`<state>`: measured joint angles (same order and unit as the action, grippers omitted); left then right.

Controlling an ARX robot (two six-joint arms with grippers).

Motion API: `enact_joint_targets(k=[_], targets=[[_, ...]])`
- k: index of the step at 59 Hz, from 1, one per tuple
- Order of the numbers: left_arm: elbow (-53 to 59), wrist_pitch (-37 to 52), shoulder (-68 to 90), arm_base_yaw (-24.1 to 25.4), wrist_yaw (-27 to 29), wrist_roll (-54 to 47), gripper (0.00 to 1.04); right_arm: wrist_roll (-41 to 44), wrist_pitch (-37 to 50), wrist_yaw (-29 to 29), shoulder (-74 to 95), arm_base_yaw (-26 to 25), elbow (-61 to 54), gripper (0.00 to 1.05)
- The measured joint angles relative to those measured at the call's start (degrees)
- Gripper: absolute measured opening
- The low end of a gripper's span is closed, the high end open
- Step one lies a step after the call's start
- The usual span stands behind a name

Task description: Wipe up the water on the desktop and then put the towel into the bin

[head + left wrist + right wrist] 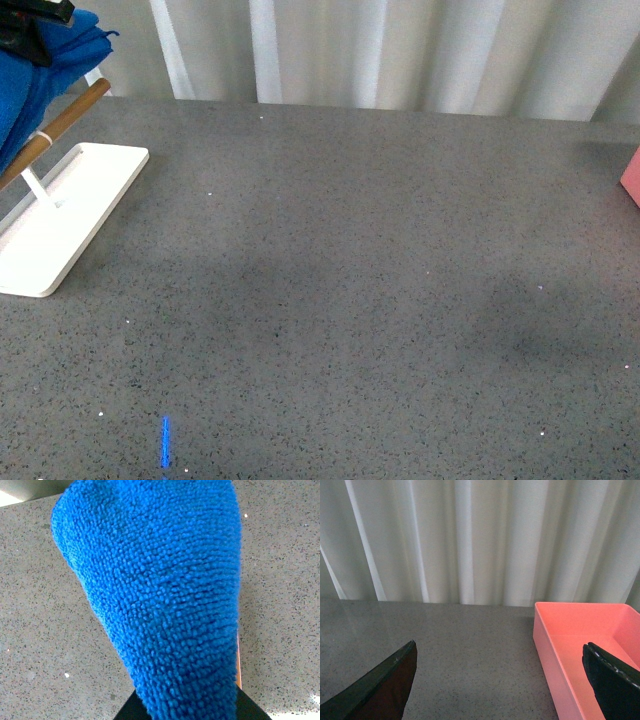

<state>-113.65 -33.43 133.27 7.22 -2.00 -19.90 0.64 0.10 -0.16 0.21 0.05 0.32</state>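
The left gripper (189, 711) was raised at the far left corner of the desktop (350, 300), its black fingers closed on the towel (40, 90). In the left wrist view the bright blue pile filled most of the frame and ran out from between the two fingers, with speckled grey stone showing on both sides. The cloth hung above the slanted wooden rod (65, 120) of a rack, whose flat white base (70, 210) sat on the stone just beneath; whether the towel touched the rod could not be told.

The right gripper (498, 645) was held low over the desktop with its jaws spread wide, gripping nothing and facing a pale pleated curtain (470, 540). One dark finger (612, 680) stood in front of the bin (555, 645), which sat at the right side of the desktop near the curtain. The part of the salmon-pink box in view showed its outer side, rim and bare inside. A short blue streak of light (165, 442) lay on the near stone.
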Motion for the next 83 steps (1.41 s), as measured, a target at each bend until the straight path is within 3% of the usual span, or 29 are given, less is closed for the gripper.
enact_joint_targets(k=[22,29,48,65,83], targets=[[-8.2,-1.79,-5.22,-1.86,-6.36,1.46,0.07,0.0,0.0,0.0,0.0,0.0,0.0,0.98],[-8.22,1.36,-9.7,-3.32,-10.16,4.11,0.07,0.02,0.0,0.0,0.0,0.0,0.0,0.98],[13.64,22.67,-26.29,-14.21,-24.3,18.36,0.07,0.0,0.0,0.0,0.0,0.0,0.0,0.98],[29.59,40.0,-27.19,-24.65,-26.38,28.65,0.07,0.0,0.0,0.0,0.0,0.0,0.0,0.98],[39.12,65.22,-23.21,-29.97,-31.82,43.06,0.07,0.0,0.0,0.0,0.0,0.0,0.0,0.98]])
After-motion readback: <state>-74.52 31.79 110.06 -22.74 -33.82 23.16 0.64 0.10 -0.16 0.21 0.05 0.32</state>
